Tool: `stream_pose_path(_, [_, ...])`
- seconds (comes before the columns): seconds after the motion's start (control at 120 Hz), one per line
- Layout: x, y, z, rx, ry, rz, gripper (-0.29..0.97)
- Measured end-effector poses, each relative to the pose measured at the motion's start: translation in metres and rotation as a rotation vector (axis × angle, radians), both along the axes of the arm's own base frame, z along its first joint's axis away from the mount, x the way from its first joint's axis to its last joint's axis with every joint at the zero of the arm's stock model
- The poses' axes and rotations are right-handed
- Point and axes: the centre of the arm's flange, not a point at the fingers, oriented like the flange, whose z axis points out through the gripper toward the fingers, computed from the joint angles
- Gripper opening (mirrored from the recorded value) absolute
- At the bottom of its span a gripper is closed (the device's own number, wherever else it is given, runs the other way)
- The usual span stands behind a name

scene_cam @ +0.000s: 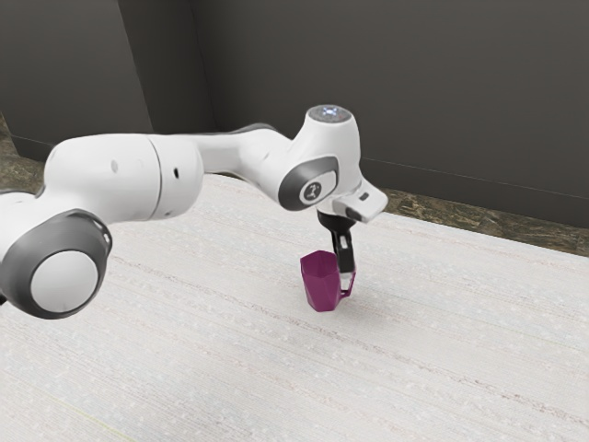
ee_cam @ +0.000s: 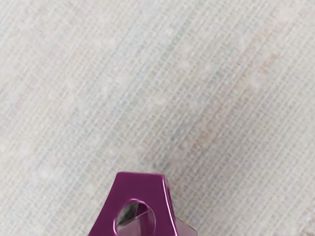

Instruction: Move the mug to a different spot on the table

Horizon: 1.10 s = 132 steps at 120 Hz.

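A magenta faceted mug (scene_cam: 322, 281) is near the middle of the pale table (scene_cam: 184, 368). My gripper (scene_cam: 346, 279) comes straight down on the mug's side toward the exterior view's right, where the handle is. The black fingers (scene_cam: 343, 256) stand close together and pinch that side of the mug. I cannot tell whether the mug's base touches the table or hangs just above it. In the wrist view the mug's handle (ee_cam: 140, 209), with its round hole, lies right beneath my hand, and the woven table surface (ee_cam: 157, 88) stretches beyond it.
The table's far edge (scene_cam: 460, 216) runs behind the arm, with a dark floor strip and dark walls past it. Bare tabletop surrounds the mug toward the front and toward the exterior view's right.
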Motion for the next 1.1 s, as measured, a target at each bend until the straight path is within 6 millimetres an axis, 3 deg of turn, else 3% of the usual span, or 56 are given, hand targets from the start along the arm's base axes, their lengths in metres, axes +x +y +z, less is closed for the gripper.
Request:
stream_pose_path(0.5, [0.008,0.003,-0.013,-0.001,-0.007,-0.093,0.64])
stream_pose_path(1.1, [0.011,0.01,-0.03,-0.038,0.012,-0.048,0.64])
